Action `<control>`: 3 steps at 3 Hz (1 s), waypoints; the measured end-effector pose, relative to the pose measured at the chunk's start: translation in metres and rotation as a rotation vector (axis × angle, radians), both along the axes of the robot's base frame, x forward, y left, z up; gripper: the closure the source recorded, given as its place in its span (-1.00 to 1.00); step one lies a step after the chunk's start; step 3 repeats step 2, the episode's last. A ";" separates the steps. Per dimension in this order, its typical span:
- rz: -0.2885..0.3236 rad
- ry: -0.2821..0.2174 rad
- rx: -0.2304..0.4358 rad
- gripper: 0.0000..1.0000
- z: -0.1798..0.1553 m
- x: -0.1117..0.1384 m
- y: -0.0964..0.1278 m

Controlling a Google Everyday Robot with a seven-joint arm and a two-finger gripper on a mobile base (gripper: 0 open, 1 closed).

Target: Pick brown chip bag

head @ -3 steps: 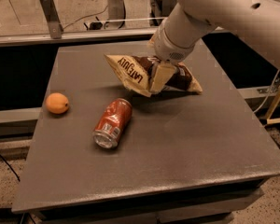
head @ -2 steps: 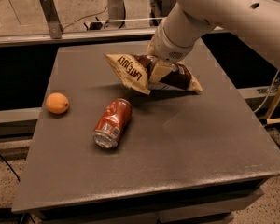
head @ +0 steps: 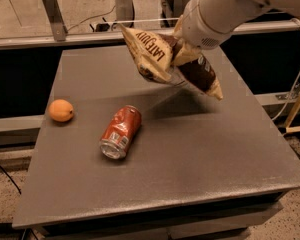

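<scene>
Brown chip bag (head: 152,54): crinkly snack bag. A cream panel lettered "LATE JULY" faces the camera on its left half. A dark brown panel on its right half runs down to a pale lower corner. Position: in the air above the far half of the table, tilted, top edge up and to the left, lower corner down and to the right. No part touches the tabletop. Its shadow (head: 177,104) lies on the surface beneath it, a little toward the camera.

Gripper (head: 183,55): at the middle of the brown chip bag, where the cream and brown halves fold together. It is closed on the bag, which hangs from it. The fingers are mostly covered by the creased foil. The gripper comes in from the upper right at the end of a thick white arm (head: 225,6).

Table (head: 200,159): dark grey, with a flat matte top, one edge toward the camera.

Soda can (head: 121,132): red, lying on its side on the table left of centre, silver end toward the camera. It is below and left of the bag, well apart from it.

Orange fruit (head: 61,110): small and round, on the table near its left edge, left of the can and apart from it.

Surroundings: a pale rail (head: 40,40) runs along the far side of the table. A grey metal upright (head: 53,15) stands behind it at upper left. A light cable (head: 298,64) hangs at the right. Speckled floor (head: 2,199) shows at lower left.
</scene>
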State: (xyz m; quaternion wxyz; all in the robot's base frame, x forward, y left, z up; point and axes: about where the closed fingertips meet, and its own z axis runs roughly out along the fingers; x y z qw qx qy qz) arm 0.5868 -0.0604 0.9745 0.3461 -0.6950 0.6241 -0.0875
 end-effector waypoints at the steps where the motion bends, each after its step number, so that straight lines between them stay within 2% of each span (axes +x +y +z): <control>1: -0.003 -0.083 0.002 1.00 0.037 -0.017 -0.004; 3: -0.003 -0.083 0.002 1.00 0.037 -0.017 -0.004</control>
